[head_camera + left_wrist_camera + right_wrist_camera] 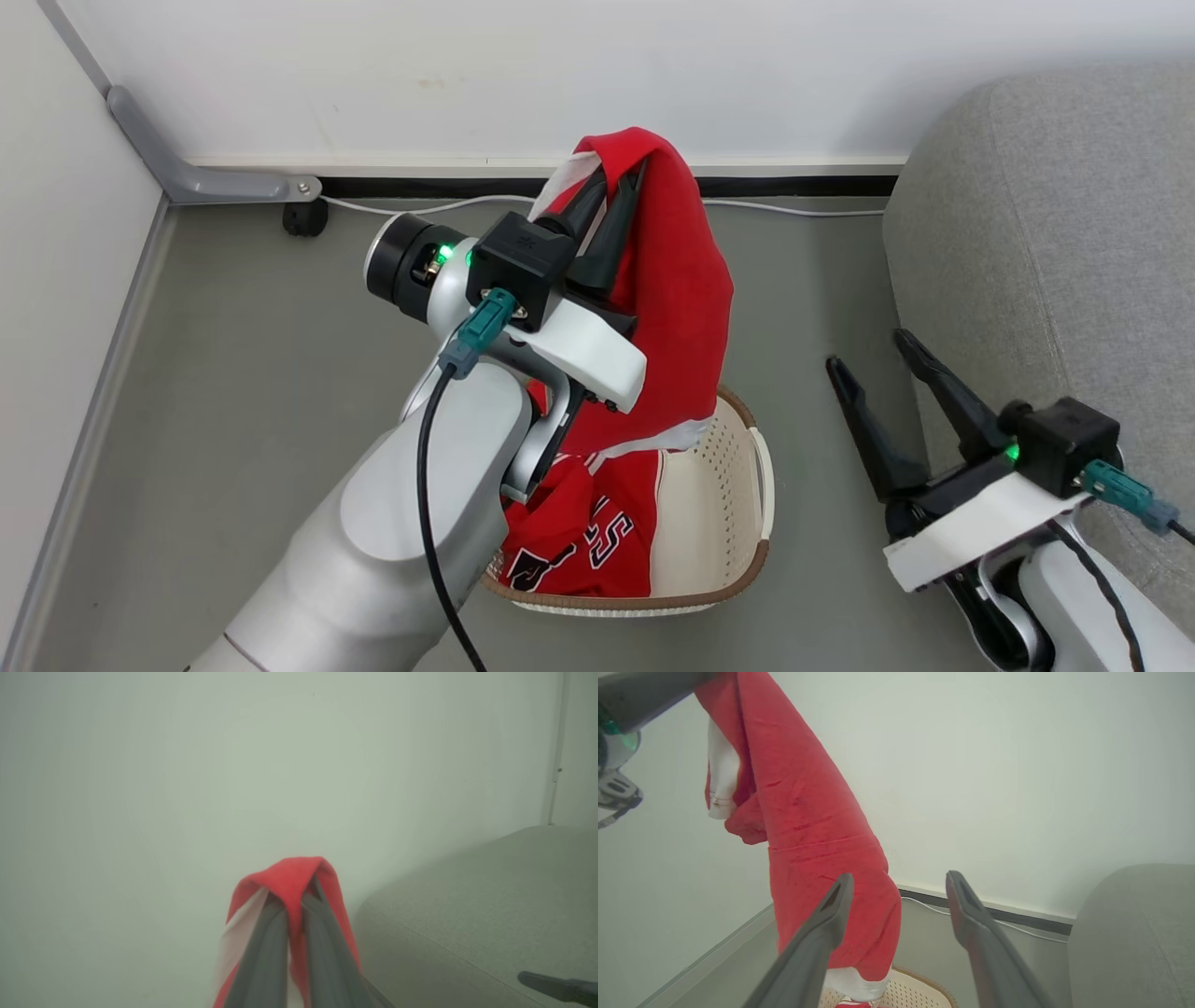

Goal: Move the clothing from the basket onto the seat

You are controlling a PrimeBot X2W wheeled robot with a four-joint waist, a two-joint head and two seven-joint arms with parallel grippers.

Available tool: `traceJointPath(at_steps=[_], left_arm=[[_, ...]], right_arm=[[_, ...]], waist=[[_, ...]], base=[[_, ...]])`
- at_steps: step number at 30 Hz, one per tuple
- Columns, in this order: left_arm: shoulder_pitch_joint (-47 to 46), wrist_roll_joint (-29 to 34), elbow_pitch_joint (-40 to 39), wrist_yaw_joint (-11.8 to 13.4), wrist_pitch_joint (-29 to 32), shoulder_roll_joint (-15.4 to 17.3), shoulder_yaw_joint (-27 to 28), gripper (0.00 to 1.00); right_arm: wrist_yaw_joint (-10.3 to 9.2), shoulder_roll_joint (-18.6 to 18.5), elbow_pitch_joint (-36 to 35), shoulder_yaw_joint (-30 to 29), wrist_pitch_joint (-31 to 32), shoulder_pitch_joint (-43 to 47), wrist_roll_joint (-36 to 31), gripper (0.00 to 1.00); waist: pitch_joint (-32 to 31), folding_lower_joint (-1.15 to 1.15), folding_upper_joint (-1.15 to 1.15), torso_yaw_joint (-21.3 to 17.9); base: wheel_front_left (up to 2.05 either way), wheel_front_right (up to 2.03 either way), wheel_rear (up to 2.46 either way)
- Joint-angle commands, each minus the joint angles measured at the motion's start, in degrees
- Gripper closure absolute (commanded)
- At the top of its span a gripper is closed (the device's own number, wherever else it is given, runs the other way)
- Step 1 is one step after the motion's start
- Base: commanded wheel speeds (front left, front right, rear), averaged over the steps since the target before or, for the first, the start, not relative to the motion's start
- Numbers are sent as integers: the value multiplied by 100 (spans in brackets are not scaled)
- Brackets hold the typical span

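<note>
Judged soft and light, the red garment [686, 280] is pinched at a bunched fold by the closed left gripper [618, 191], the right gripper [866, 349] being spread wide, empty.

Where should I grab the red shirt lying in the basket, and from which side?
Pinch a raised fold near the lettering on the shirt, coming straight down with the open right gripper. It lies crumpled low in the basket, whose walls block a sideways reach. Probably enter at the near right, clear of the other shirt hanging from the left gripper.
</note>
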Motion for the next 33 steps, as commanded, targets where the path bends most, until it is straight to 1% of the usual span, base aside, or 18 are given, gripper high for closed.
traceJointPath(at_steps=[1, 3, 4, 5, 6, 9, 12, 19, 22, 28, 33], left_arm=[[-287, -46, -137, 62, -16, 66, 141, 100], [-300, -76, -138, 82, -28, 64, 95, 100], [-300, -76, -138, 82, -28, 64, 95, 100], [-315, -122, -158, 104, -38, 62, 29, 100], [-315, -122, -158, 104, -38, 62, 29, 100], [-370, -284, -272, 184, -56, 61, -159, 100], [-429, -403, -373, 279, -65, 61, -356, 100], [-587, -687, -547, 504, -79, 61, -836, 100], [-654, -809, -597, 577, -83, 60, -1009, 100], [-753, -976, -711, 696, -85, 60, -1253, 100], [-773, -1069, -808, 764, -85, 60, -1390, 100]], right_arm=[[41, -123, -240, 345, -35, -283, 89, 0], [41, -121, -295, 568, -35, -437, 125, 0], [41, -121, -295, 568, -35, -437, 125, 0], [41, -92, -307, 788, -35, -575, 146, 0], [41, -92, -307, 788, -35, -575, 146, 0], [41, 19, -213, 1107, -35, -810, 195, 0], [41, 169, -47, 1215, -35, -940, 172, 0], [41, 536, 358, 1409, -35, -1172, -126, 0], [41, 665, 528, 1345, -35, -1231, -305, 0], [41, 906, 935, 894, -35, -1272, -658, 0], [41, 1023, 1154, 689, -35, -1322, -797, 0]], waist=[[15, 0, 0, -5], [30, 0, 0, 1], [30, 0, 0, 1], [43, 0, 0, 12], [43, 0, 0, 12], [82, 0, 0, 70], [99, 0, 0, 130], [122, 0, 0, 295], [127, 0, 0, 347], [140, 0, 0, 417], [148, 0, 0, 467]], base=[[0, 0, 0], [0, 0, 0], [0, 0, 0], [0, 0, 0], [0, 0, 0], [0, 0, 0], [0, 0, 0], [0, 0, 0], [0, 0, 0], [0, 0, 0], [0, 0, 0]])
